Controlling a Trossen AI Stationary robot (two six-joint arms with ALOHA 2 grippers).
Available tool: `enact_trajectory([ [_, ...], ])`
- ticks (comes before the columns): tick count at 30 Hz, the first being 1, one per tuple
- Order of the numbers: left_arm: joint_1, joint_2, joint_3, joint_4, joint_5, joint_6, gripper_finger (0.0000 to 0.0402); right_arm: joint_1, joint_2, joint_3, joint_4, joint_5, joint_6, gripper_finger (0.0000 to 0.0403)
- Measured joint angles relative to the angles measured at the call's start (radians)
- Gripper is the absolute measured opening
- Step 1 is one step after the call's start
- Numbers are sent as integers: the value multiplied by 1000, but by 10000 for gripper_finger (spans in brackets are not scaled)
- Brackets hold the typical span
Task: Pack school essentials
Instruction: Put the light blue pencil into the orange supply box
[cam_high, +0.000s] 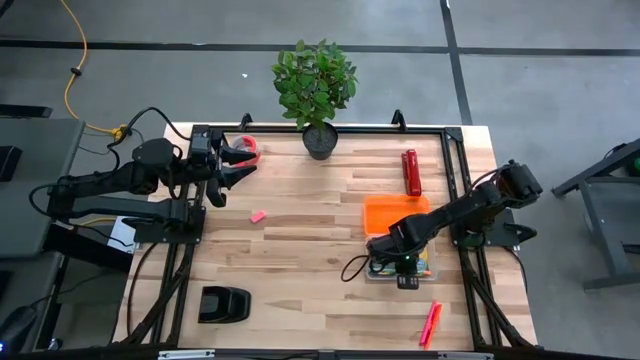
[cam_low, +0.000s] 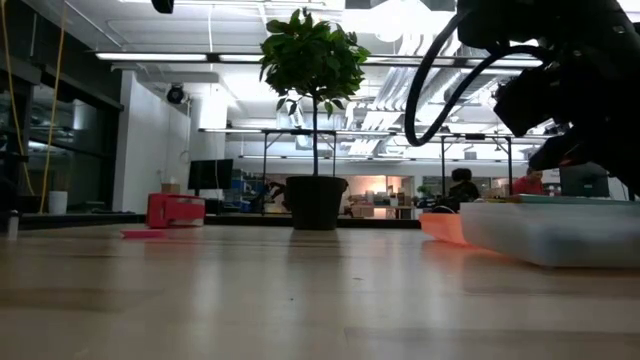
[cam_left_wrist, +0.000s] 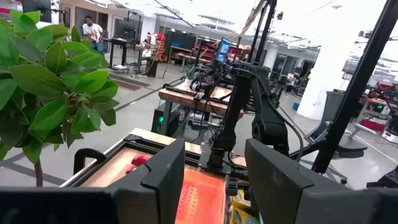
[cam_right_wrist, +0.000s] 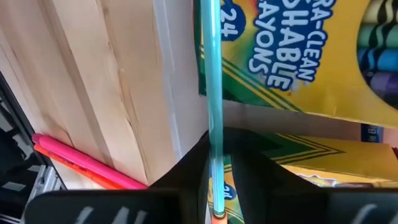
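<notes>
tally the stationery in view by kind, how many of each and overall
yellow-and-green cardboard crayon boxes: 2
thin blue plastic pen: 1
pink and orange markers: 2
small pink eraser: 1
total: 6

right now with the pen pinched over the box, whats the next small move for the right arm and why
Probably lower a little and open the fingers. The right gripper is shut on the thin blue pen, held directly over the crayon boxes lying in the clear box, so a release should drop it inside. The left gripper waits open at the far left edge.
</notes>
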Motion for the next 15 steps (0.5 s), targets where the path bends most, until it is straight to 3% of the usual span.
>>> enact_trajectory([
  [8,0,0,0,0,0,0,158,0,0,0,-1,0,-53,56],
  [15,0,0,0,0,0,0,158,0,-1,0,0,0,-44,7],
])
